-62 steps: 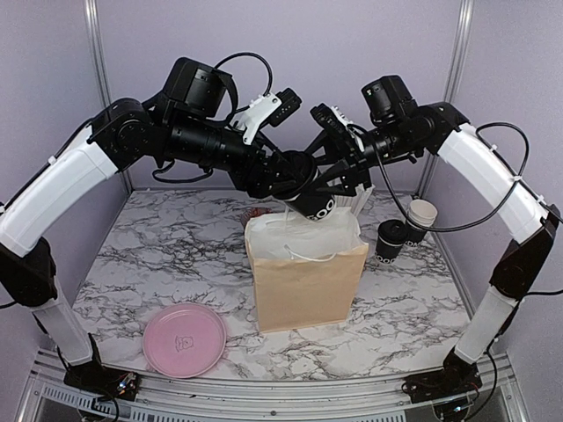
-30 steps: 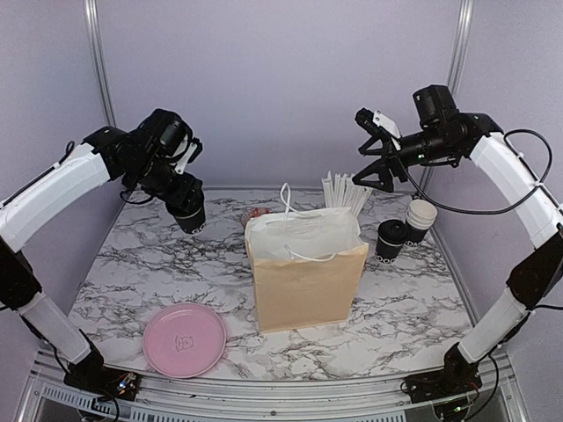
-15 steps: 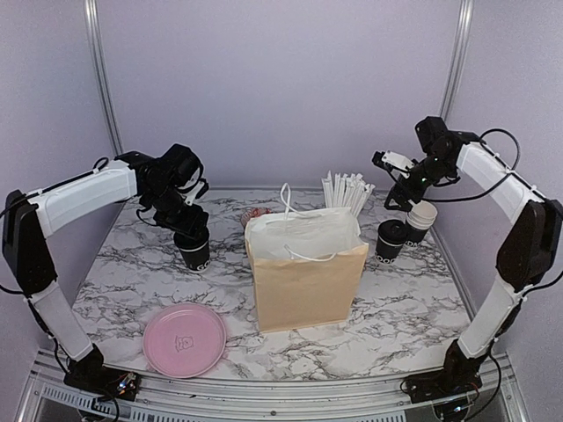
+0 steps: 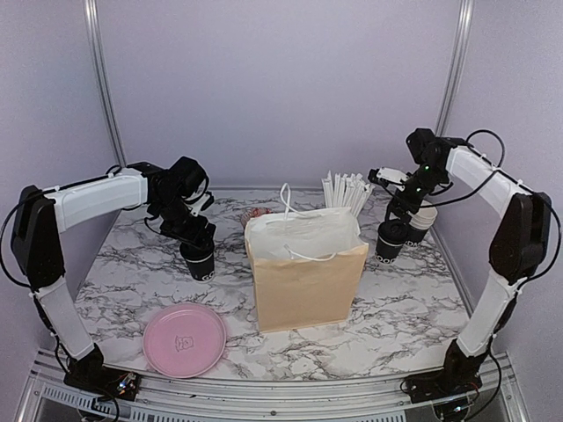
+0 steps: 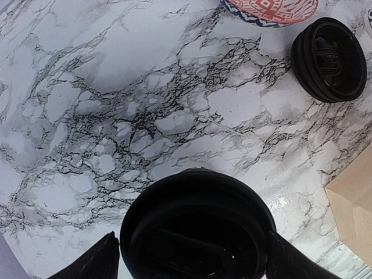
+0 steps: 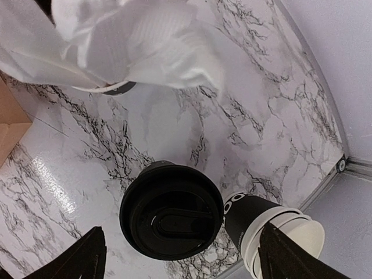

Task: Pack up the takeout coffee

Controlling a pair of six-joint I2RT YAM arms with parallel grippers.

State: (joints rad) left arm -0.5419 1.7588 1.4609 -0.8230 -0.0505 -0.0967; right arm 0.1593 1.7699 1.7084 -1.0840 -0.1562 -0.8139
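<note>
Leftward: lidded coffee cup (image 4: 201, 262) upright on marble tabletop (image 4: 123, 290), left fingers (image 4: 197, 244) flanking it closely; gripped or merely straddled, cannot tell. Centre: open paper bag (image 4: 306, 286), standing. Rightward: second lidded cup (image 4: 390, 239) beside nested cup stack (image 4: 420, 220), right fingers (image 4: 398, 214) spread wide above, holding nothing. Probably light unless filled, thin-walled, crushable, lids liable to pop; best taken mid-wall, gently. Tabletop glossy, flat; lilac walls (image 4: 264, 88) and metal posts (image 4: 99, 79) close round.

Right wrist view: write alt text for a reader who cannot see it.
A lidded black coffee cup stands on the marble table, centred between the open fingers of the right gripper. A stack of black paper cups sits close beside it, with blurred white paper across the top of the frame.
</note>
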